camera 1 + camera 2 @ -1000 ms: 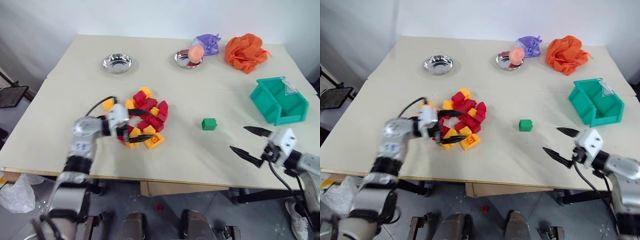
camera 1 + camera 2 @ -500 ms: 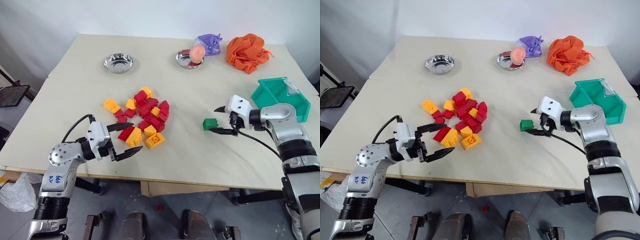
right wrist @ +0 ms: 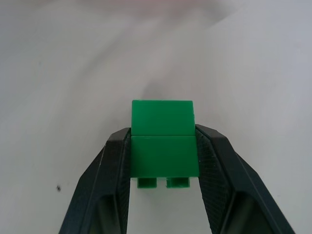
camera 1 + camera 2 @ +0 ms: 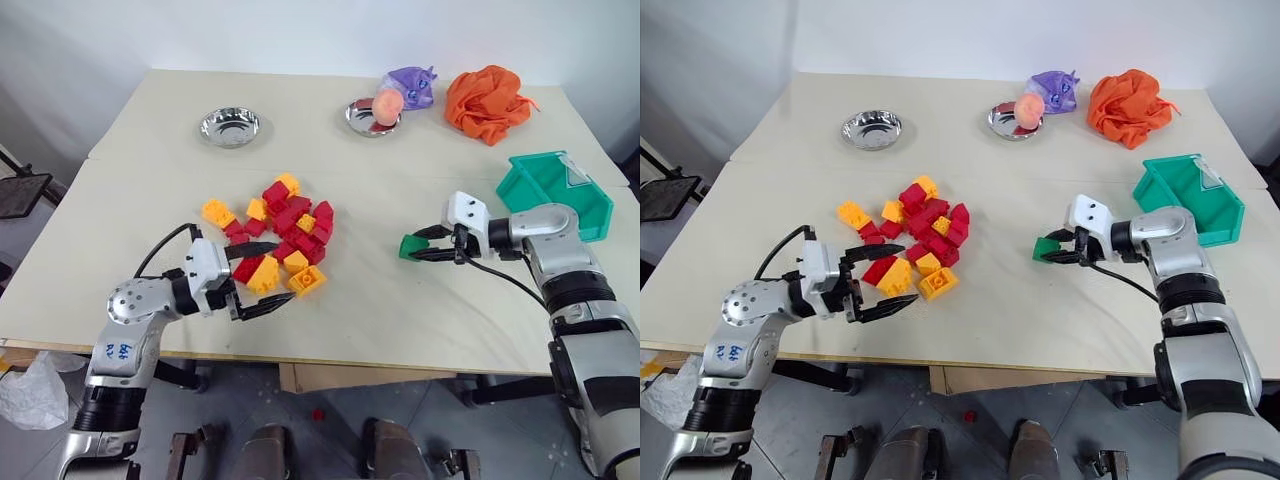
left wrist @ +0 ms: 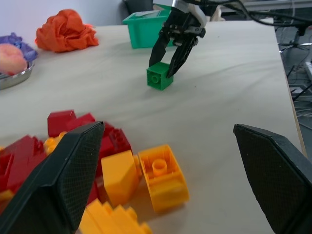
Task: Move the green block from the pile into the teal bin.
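The green block [image 4: 408, 246] sits on the table right of the pile [image 4: 280, 225] of red and yellow bricks, apart from it. My right gripper [image 4: 413, 250] is shut on the green block, its two black fingers [image 3: 117, 161] pressed against the block's sides. The teal bin [image 4: 588, 215] stands at the table's right edge, behind the right arm. At the pile's near side my left gripper [image 4: 272, 283] is open, its fingers [image 5: 73, 165] spread wide with nothing between them and several yellow bricks [image 5: 161, 178] just ahead.
Two steel bowls stand at the back, one empty [image 4: 229, 126] and one [image 4: 366, 117] holding a peach-coloured ball. A purple toy [image 4: 410, 88] and an orange cloth [image 4: 487, 100] lie at the back right. Bare tabletop lies between the green block and the bin.
My right gripper swung in from the right to the green block and shut on it. My left gripper drew back from the pile toward the front edge, still open.
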Robot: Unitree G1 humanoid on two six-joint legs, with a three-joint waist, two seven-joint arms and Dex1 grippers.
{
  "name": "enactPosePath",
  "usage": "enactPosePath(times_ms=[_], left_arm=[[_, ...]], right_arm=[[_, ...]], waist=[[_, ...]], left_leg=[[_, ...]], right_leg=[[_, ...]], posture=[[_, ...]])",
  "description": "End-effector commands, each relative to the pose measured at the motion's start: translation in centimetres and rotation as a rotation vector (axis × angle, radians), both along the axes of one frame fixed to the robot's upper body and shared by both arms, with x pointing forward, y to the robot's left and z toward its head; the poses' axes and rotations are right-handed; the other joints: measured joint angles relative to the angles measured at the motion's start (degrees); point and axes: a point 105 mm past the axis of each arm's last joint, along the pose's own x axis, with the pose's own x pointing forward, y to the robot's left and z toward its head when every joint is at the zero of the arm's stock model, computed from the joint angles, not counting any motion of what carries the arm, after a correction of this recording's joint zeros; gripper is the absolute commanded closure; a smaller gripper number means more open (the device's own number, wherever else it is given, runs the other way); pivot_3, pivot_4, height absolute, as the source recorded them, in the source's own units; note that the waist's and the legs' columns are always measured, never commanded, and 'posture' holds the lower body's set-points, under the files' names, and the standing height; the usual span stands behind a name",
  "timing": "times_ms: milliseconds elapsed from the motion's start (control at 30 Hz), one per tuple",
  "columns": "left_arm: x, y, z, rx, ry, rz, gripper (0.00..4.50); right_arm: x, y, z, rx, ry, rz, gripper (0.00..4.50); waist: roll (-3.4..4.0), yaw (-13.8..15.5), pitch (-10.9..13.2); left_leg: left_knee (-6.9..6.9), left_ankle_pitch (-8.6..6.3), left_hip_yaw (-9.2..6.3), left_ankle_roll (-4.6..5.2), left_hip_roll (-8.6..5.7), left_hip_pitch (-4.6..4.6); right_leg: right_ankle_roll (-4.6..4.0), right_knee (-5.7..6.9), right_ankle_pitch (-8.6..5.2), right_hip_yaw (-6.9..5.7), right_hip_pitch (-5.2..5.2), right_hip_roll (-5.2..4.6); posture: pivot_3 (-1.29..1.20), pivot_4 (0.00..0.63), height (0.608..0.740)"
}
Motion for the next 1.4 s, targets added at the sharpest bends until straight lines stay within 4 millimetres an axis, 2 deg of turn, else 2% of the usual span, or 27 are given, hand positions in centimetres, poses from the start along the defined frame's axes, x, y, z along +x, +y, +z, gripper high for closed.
enactPosePath(times_ms=[33,100,200,267,333,433,533,700,733,833,967,1033,1100,1200,1267,1400], left_arm=[[0.2,-2.1,1.5,-0.085,-0.031,-0.055,0.00],[0.6,-3.2,2.1,-0.141,-0.034,-0.065,0.00],[1.1,-4.8,2.6,-0.202,-0.037,-0.080,0.00],[1.6,-5.7,2.8,-0.237,-0.034,-0.076,0.00],[1.9,-6.2,3.0,-0.258,-0.032,-0.073,0.00],[2.1,-7.3,3.1,-0.260,-0.034,-0.101,0.00],[2.3,-7.5,3.2,-0.255,-0.037,-0.108,0.00],[2.2,-6.8,3.0,-0.237,-0.037,-0.093,0.00],[2.2,-6.4,2.9,-0.229,-0.037,-0.081,0.00],[2.2,-5.4,2.7,-0.214,-0.041,-0.040,0.00],[2.4,-3.6,2.5,-0.204,-0.053,0.056,0.00],[2.7,-2.2,2.1,-0.178,-0.070,0.136,0.00],[2.8,-1.1,2.0,-0.167,-0.094,0.192,0.00],[2.7,0.9,2.0,-0.173,-0.112,0.282,0.00],[2.7,2.0,1.9,-0.186,-0.107,0.333,0.00],[2.0,3.9,0.8,-0.143,-0.079,0.421,0.00]], right_arm=[[-0.4,-2.4,5.1,0.179,-0.190,-0.105,3.02],[-1.0,-4.4,6.8,0.259,-0.268,-0.203,3.02],[-2.5,-8.5,9.2,0.365,-0.406,-0.422,3.02],[-3.5,-11.8,9.7,0.374,-0.484,-0.601,3.02],[-4.1,-13.9,9.8,0.357,-0.538,-0.724,3.02],[-3.9,-17.8,9.8,0.280,-0.592,-0.947,3.02],[-2.9,-19.4,9.3,0.255,-0.579,-1.045,3.02],[-1.1,-20.6,8.4,0.264,-0.531,-1.135,3.02],[-0.7,-20.6,8.1,0.275,-0.504,-1.143,3.02],[-0.1,-20.6,7.4,0.265,-0.465,-1.159,2.04],[0.2,-20.3,8.2,0.255,-0.503,-1.144,0.83],[0.4,-18.5,9.1,0.314,-0.535,-1.020,0.11],[0.5,-16.1,9.6,0.384,-0.550,-0.849,0.05],[-0.4,-10.5,8.4,0.472,-0.487,-0.499,0.05],[-1.5,-7.8,6.7,0.466,-0.412,-0.345,0.05],[-4.5,-3.6,3.2,0.469,-0.286,-0.178,0.05]], waist=[[0.00,0.36,0.00],[0.00,0.53,0.00],[0.00,1.37,0.00],[0.00,1.48,0.00],[-0.01,1.65,0.00],[0.01,1.12,-0.01],[0.07,0.51,-0.04],[0.07,-0.27,-0.04],[0.07,-0.26,-0.04],[0.08,-0.27,-0.05],[0.09,-0.16,-0.04],[0.09,-0.16,-0.04],[0.09,-0.26,-0.04],[0.07,-0.39,-0.03],[0.08,-0.26,-0.03],[0.09,0.79,-0.03]], left_leg=[[0.00,0.00,-0.01,0.00,-0.01,-0.01],[0.01,0.00,0.00,0.00,-0.01,-0.02],[0.00,0.00,0.01,0.00,0.00,-0.01],[0.01,0.00,0.02,0.00,-0.01,-0.02],[0.02,-0.01,0.03,0.00,-0.01,-0.02],[0.01,-0.01,0.12,0.00,0.00,0.00],[-0.04,0.00,0.23,0.00,0.02,0.07],[-0.10,0.00,0.28,0.01,0.01,0.10],[-0.12,0.00,0.28,0.01,0.01,0.09],[-0.13,0.00,0.28,0.01,0.02,0.09],[-0.11,-0.01,0.27,0.01,0.01,0.06],[-0.10,-0.01,0.27,0.01,0.01,0.06],[-0.12,-0.01,0.27,0.01,0.02,0.07],[-0.14,-0.01,0.27,0.01,0.07,0.10],[-0.12,-0.02,0.24,-0.01,0.14,0.11],[-0.08,-0.03,0.23,0.01,0.07,0.07]], right_leg=[[0.00,-0.02,0.00,0.00,0.00,0.00],[0.00,-0.02,0.00,0.00,0.00,0.00],[0.00,-0.03,0.00,-0.01,0.00,0.01],[0.00,-0.03,0.00,-0.01,0.01,0.00],[0.01,-0.03,0.01,-0.01,0.02,0.00],[0.01,-0.04,0.01,0.03,0.00,0.00],[0.01,-0.03,0.01,0.12,-0.01,0.01],[0.01,-0.06,0.01,0.18,-0.02,0.02],[0.01,-0.09,0.01,0.18,-0.02,0.01],[0.01,-0.09,0.01,0.17,-0.02,0.02],[0.02,-0.11,0.01,0.17,-0.02,0.01],[0.02,-0.11,0.01,0.17,-0.02,0.01],[0.02,-0.14,0.01,0.18,-0.02,0.01],[0.02,-0.14,0.01,0.18,-0.02,0.07],[0.02,-0.13,0.01,0.17,0.00,0.15],[0.03,-0.11,0.02,0.18,-0.01,0.06]], posture=[[0.00,0.150,0.740],[0.00,0.150,0.740],[0.00,0.150,0.740],[0.00,0.150,0.740],[0.00,0.150,0.740],[0.00,0.150,0.740],[0.00,0.150,0.740],[0.00,0.150,0.740],[0.00,0.150,0.740],[0.00,0.150,0.740],[0.00,0.150,0.740],[0.00,0.150,0.740],[0.00,0.150,0.740],[0.00,0.150,0.740],[0.00,0.150,0.740],[0.00,0.150,0.740]])
